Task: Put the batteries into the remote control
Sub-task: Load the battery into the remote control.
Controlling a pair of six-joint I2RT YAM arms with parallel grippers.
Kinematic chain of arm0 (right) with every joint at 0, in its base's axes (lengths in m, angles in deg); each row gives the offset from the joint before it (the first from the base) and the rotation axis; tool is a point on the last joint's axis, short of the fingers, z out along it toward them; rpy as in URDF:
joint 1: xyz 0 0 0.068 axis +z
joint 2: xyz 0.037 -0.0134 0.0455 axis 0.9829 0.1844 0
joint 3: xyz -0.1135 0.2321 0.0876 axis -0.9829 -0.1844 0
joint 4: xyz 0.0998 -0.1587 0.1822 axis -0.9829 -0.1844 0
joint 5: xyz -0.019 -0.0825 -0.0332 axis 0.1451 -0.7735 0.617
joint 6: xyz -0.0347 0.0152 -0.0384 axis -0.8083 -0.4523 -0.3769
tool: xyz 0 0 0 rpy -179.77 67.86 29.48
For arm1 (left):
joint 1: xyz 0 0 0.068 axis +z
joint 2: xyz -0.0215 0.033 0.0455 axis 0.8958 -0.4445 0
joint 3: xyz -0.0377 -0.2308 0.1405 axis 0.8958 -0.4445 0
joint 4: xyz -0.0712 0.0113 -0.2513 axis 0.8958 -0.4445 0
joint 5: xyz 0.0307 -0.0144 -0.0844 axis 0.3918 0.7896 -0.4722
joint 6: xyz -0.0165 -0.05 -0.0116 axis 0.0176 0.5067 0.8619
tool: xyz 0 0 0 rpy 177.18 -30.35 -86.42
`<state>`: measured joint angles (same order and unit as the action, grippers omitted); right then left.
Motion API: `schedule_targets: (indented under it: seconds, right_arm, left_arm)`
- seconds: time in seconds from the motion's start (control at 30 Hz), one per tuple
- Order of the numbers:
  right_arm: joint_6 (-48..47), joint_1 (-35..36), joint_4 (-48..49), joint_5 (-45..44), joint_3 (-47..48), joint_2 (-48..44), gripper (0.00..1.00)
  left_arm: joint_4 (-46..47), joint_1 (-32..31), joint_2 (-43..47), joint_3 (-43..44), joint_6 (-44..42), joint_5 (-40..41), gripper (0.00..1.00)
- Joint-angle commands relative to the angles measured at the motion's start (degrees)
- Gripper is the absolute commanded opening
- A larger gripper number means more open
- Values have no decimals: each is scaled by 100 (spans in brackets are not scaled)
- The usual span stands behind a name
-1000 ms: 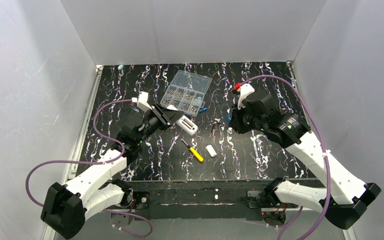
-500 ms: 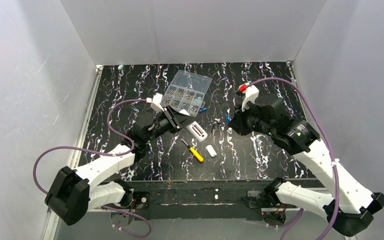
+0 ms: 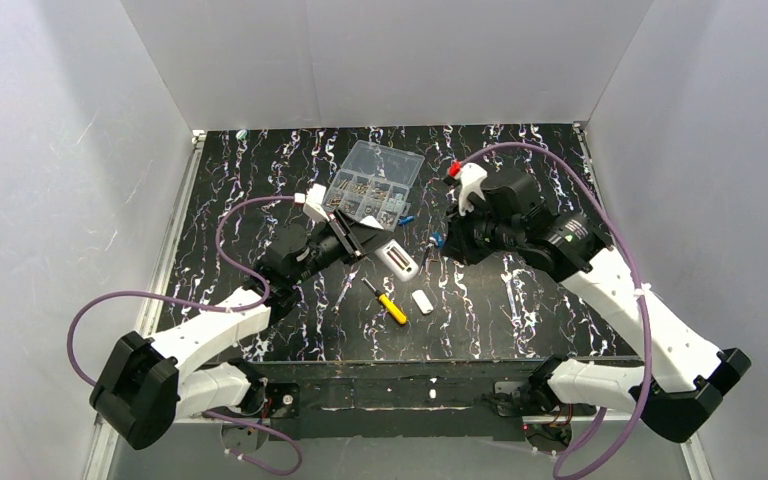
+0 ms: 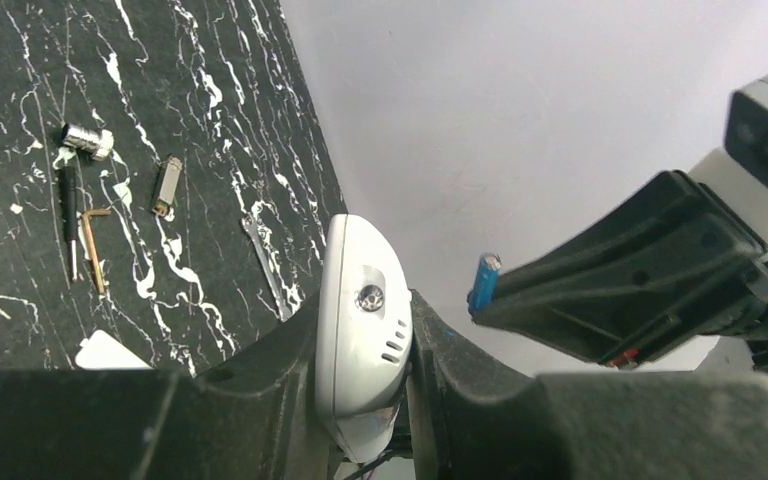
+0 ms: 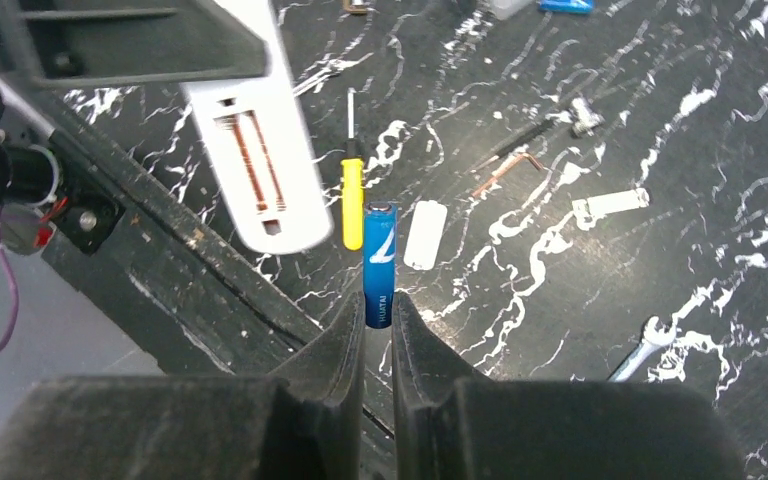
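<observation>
Carefully, battery toward remote
My right gripper pinched the battery, my left gripper clamped the remote; I had to align them squarely.

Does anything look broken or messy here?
Nothing looks broken. The remote control, held up by the left end effector, has its battery slot open. A small white cover lies loose on the table beside the screwdriver.
</observation>
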<state>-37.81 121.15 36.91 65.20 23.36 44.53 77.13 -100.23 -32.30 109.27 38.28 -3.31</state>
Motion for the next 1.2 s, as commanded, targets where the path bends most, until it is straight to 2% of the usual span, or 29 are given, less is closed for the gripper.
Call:
schedule_targets:
  seconds: [0.0, 0.4, 0.63, 1.17]
  right_arm:
    - [-404, 438, -446, 65, 760, 244, 1]
    - [-570, 800, -1893, 392, 2413, 1572, 1]
    - [-449, 875, -2168, 558, 2667, 2028, 1]
    - [-286, 874, -2032, 785, 2547, 2393, 1]
  left_arm:
    - [696, -58, -42, 260, 144, 21, 0]
    - [401, -418, 59, 138, 317, 594, 0]
    - [607, -499, -54, 120, 396, 678, 0]
    - [543, -510, 32, 98, 327, 731, 0]
